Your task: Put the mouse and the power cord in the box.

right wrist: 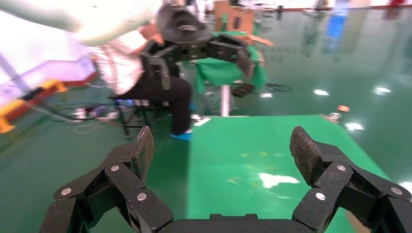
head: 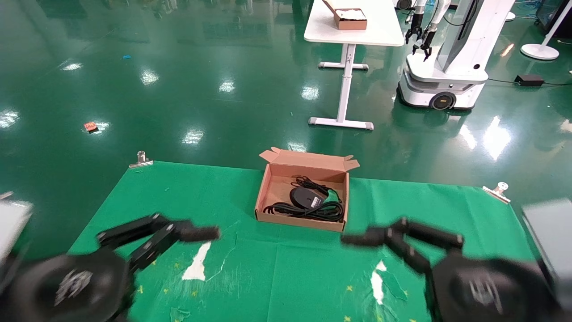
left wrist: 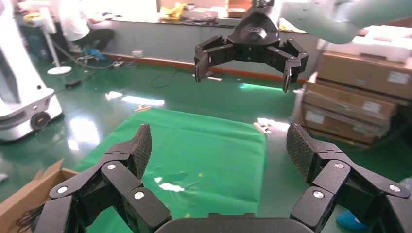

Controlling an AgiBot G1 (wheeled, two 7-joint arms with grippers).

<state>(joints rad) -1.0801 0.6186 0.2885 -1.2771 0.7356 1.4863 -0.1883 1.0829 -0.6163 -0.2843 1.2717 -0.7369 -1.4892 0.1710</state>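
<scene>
Green cloth (head: 178, 197): mouse (head: 305, 197) in box (head: 264, 190), beyond spread fingers (head: 203, 233).

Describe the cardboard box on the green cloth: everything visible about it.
The box is a shallow, rectangular, open-topped tray of plain brown cardboard, with small flaps folded outward at its far corners. It sits flat on the green cloth near the table's far edge, roughly centred between the two arms. Inside, the mouse lies on the floor of the box with the power cord looped beside it along the near wall. Neither end effector touches it. One corner also shows in the left wrist view.
</scene>
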